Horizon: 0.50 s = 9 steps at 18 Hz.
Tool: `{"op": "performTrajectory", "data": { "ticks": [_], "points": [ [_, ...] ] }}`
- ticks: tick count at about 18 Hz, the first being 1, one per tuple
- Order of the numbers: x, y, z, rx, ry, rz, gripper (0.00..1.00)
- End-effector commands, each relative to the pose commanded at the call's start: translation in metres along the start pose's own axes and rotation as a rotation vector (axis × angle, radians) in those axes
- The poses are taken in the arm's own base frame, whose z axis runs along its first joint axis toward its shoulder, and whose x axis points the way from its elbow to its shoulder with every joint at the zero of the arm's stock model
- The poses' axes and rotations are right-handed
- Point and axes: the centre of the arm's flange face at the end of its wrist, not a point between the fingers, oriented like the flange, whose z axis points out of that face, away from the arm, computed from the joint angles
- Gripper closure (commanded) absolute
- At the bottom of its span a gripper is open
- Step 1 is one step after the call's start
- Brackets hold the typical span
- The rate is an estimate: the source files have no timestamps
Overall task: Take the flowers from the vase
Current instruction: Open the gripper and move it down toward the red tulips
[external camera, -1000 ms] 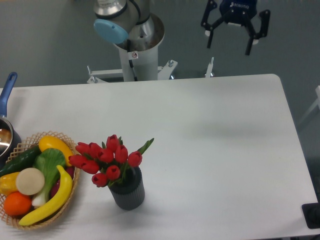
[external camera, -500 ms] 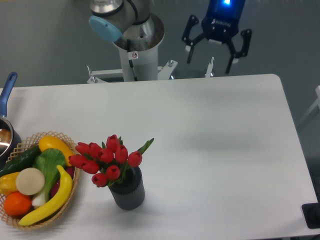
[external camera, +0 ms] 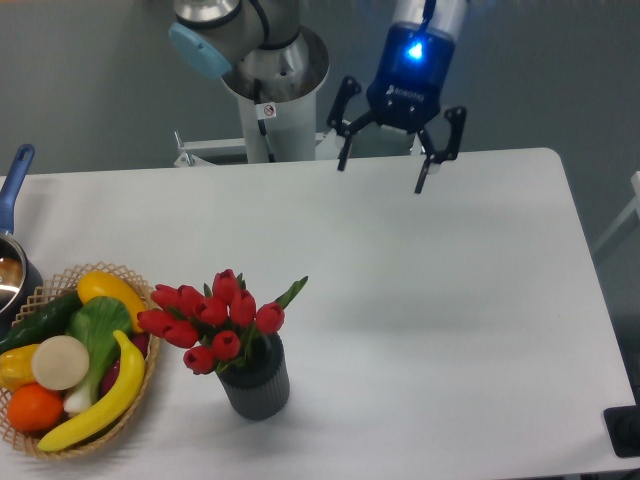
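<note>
Red flowers in vase; tool spread.

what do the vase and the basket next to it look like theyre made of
The vase: matte dark grey with vertical ribs, no shine; plastic or ceramic, can't tell which. The basket: tan woven wicker, open lattice rim showing.

no legible text, labels too small
</note>
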Motion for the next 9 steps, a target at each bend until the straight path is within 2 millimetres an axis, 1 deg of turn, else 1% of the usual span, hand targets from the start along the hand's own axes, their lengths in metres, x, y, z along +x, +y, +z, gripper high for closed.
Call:
{"op": "performTrajectory", "data": {
  "ticks": [3,5,7,9],
  "points": [
    [0.003,-0.001,0.021,0.000,0.022,0.041,0.00],
    [0.006,0.002,0.032,-0.006,0.042,0.103,0.00],
    [0.012,0.009,0.040,-0.014,0.060,0.179,0.00],
    [0.013,0.016,0.043,-0.019,0.068,0.232,0.00]
  ]
}}
